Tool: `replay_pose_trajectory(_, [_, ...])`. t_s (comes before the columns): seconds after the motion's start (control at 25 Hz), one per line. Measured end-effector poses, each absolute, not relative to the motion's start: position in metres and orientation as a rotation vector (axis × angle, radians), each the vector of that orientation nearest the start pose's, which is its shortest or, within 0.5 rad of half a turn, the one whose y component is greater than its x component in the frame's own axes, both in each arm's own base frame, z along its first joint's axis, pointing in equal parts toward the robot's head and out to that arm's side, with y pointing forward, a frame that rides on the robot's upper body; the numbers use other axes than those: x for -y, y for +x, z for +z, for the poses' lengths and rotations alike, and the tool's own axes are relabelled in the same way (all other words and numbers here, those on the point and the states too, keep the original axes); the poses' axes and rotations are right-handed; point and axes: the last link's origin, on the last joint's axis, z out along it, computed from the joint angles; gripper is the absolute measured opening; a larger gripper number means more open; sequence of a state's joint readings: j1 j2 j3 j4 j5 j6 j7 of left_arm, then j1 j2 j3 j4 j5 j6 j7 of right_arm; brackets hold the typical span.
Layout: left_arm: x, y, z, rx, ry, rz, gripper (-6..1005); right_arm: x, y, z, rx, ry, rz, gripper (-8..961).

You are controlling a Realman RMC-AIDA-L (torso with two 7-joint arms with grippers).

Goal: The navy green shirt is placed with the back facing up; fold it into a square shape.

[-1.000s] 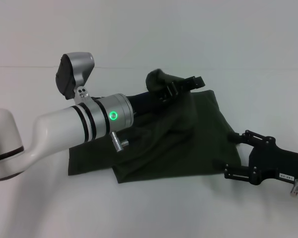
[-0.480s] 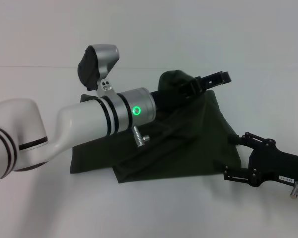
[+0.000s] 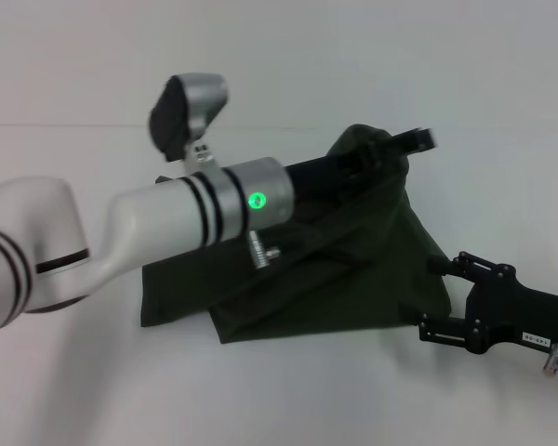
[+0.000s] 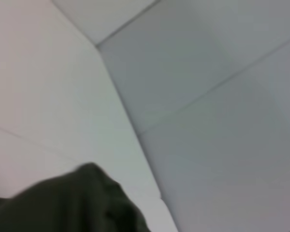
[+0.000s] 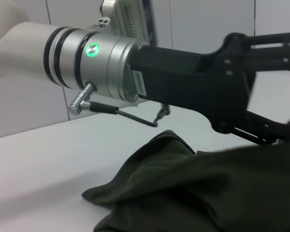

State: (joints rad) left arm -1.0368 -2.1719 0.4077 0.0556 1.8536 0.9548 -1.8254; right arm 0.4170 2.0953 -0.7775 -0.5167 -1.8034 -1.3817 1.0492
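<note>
Navy green shirt [image 3: 344,269] lies half folded on our white table [image 3: 93,390]; our left hand [image 3: 391,149], open at its far edge, lifts it. Our right hand [image 3: 437,295] rests at its near corner, grip unclear.

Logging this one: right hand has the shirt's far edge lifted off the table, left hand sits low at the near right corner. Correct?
No, the arms are swapped. In the head view the left hand lifts the far edge of the navy green shirt, and the right hand sits low at the near right corner.

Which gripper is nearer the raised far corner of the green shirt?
Left. The left gripper is open against the navy green shirt at that lifted corner; the right gripper sits at the shirt's near right edge.
</note>
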Motion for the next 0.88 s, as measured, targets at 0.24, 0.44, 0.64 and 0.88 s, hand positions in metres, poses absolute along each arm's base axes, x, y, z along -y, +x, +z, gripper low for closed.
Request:
replay_pose_trajectory(0.24, [-0.408,-0.173,-0.099,1.763,-2.128,-1.046,968,-0.307,0.298,-0.028,-0.502,-2.559,0.673,897])
replay_pose_trajectory(0.44, [-0.397,-0.2,-0.057,1.832,-2.077,-1.186,968,-0.307,0.298,-0.027,-0.5,-2.556,0.677,897])
replay_pose_trajectory(0.64, [-0.362,-0.247,-0.019,2.027,-1.956,-1.237,968,-0.308,0.298,-0.026,-0.498,-2.555,0.68,897])
replay_pose_trajectory(0.88, [-0.313,-0.301,-0.014,2.258,-1.745,-1.178,967,-0.309,0.297,-0.025,-0.49,-2.554,0.68,898])
